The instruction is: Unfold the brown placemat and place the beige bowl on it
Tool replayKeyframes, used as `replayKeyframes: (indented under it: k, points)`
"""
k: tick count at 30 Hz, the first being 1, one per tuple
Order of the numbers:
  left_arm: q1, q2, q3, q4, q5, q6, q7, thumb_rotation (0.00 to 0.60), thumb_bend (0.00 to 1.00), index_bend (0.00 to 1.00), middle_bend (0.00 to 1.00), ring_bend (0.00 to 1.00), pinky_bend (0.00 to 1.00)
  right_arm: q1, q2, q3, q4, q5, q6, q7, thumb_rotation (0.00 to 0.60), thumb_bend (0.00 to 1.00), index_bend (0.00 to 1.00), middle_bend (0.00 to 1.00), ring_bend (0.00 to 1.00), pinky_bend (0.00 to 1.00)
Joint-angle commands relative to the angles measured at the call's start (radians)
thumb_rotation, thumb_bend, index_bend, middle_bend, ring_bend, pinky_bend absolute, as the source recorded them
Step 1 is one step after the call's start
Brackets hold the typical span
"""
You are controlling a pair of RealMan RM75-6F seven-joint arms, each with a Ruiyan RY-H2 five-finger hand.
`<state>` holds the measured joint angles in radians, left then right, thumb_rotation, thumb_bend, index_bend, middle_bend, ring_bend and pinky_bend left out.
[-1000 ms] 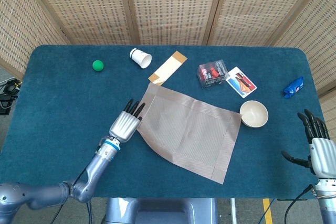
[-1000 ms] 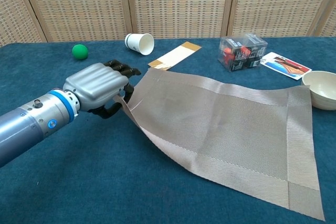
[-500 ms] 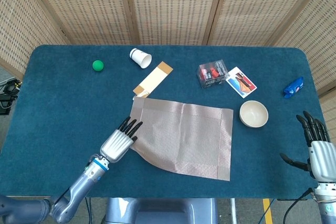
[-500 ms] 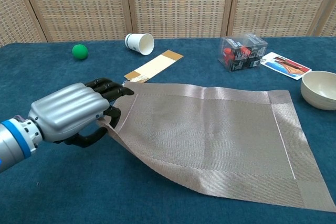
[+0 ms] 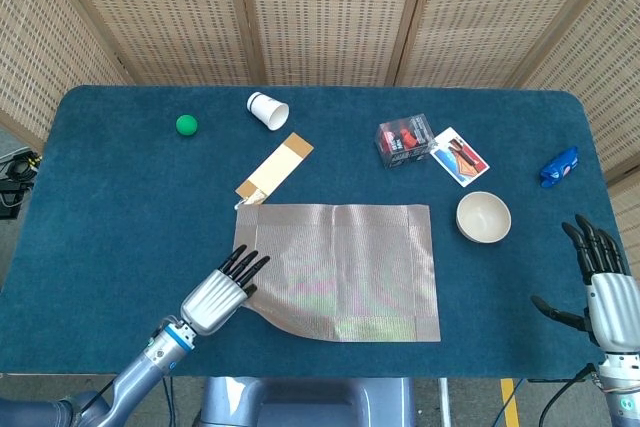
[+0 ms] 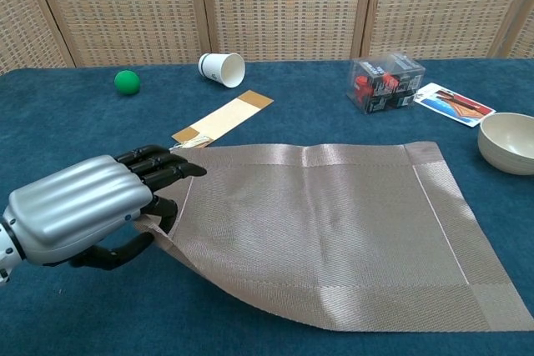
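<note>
The brown placemat [image 5: 345, 267] [image 6: 334, 223] lies unfolded and nearly flat at the table's front centre. My left hand [image 5: 218, 294] [image 6: 88, 206] pinches its near-left corner, which is lifted a little off the cloth. The beige bowl [image 5: 484, 217] [image 6: 509, 141] stands upright on the blue table right of the mat, apart from it. My right hand [image 5: 603, 282] hovers open at the front right edge, well clear of the bowl, fingers spread.
Behind the mat lie a tan card strip [image 5: 273, 167] [image 6: 219, 119], a tipped white paper cup [image 5: 267, 109] [image 6: 223, 68], a green ball [image 5: 186, 125] [image 6: 127, 82], a clear box [image 5: 403, 139] [image 6: 384, 82], a picture card [image 5: 459, 156] [image 6: 453, 103] and a blue object [image 5: 559, 166].
My left hand has pulled the mat's corner toward the front left, turning the mat square to the table edge and flattening it. The card strip slid leftward. The right hand barely moved.
</note>
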<state>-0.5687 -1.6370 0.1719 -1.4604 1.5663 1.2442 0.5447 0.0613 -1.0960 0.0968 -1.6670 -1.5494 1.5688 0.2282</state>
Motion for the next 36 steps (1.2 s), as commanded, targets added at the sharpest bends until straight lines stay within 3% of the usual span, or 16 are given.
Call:
replayKeyframes:
  k: [1,12,15,19,21,36]
  points:
    - [0.007,0.006,0.005,-0.003,0.014,-0.001,-0.009,0.6,0.57,0.62,0.0,0.0,0.0,0.0,-0.001,0.0,0.0,-0.001,0.0,-0.002,0.6,0.1,0.09,0.0,0.0,0.0]
    - [0.033,0.026,0.022,-0.018,0.058,0.002,-0.026,0.6,0.55,0.58,0.0,0.0,0.0,-0.001,-0.004,-0.005,-0.004,-0.01,0.004,-0.015,0.6,0.1,0.09,0.0,0.0,0.0]
    - [0.042,0.031,0.025,-0.02,0.07,0.007,-0.032,0.6,0.48,0.43,0.0,0.0,0.0,-0.001,-0.004,-0.006,-0.005,-0.012,0.003,-0.019,0.6,0.1,0.09,0.0,0.0,0.0]
    - [0.059,0.047,0.023,-0.019,0.086,0.024,-0.021,0.6,0.32,0.06,0.0,0.0,0.0,-0.002,-0.004,-0.012,-0.01,-0.017,0.001,-0.029,0.6,0.1,0.09,0.0,0.0,0.0]
    - [0.064,0.062,0.022,-0.033,0.089,0.026,-0.035,0.6,0.29,0.0,0.0,0.0,0.0,-0.002,-0.005,-0.015,-0.012,-0.021,0.001,-0.035,0.6,0.1,0.09,0.0,0.0,0.0]
    - [0.15,0.218,0.019,-0.163,0.12,0.131,-0.106,0.6,0.27,0.0,0.0,0.0,0.0,0.003,-0.011,-0.024,-0.014,-0.024,-0.015,-0.065,0.6,0.1,0.09,0.0,0.0,0.0]
